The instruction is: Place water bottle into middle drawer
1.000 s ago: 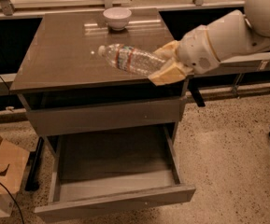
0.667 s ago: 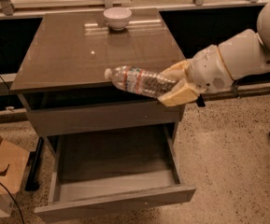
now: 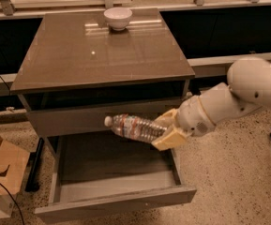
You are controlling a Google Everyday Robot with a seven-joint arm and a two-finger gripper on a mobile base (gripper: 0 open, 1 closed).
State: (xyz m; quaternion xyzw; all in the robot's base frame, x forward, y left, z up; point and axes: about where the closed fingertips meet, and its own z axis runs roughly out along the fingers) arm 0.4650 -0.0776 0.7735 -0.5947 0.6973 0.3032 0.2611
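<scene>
The tool [image 3: 166, 129], clasping the water bottle [image 3: 135, 127], hangs above the open middle drawer [image 3: 116, 203], its floor bare.

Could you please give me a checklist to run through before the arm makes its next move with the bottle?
1. Grip: the gripper is shut on the water bottle near its base: ok.
2. Middle drawer is pulled open: ok.
3. Nothing is seen lying on the drawer's floor: ok.
4. The bottle lies sideways, cap to the left, and fits between the side walls: ok.
5. Whether the bottle is fully over the opening, past the front above it: cannot tell.
6. The bowl on the cabinet top is away from the arm: ok.
</scene>
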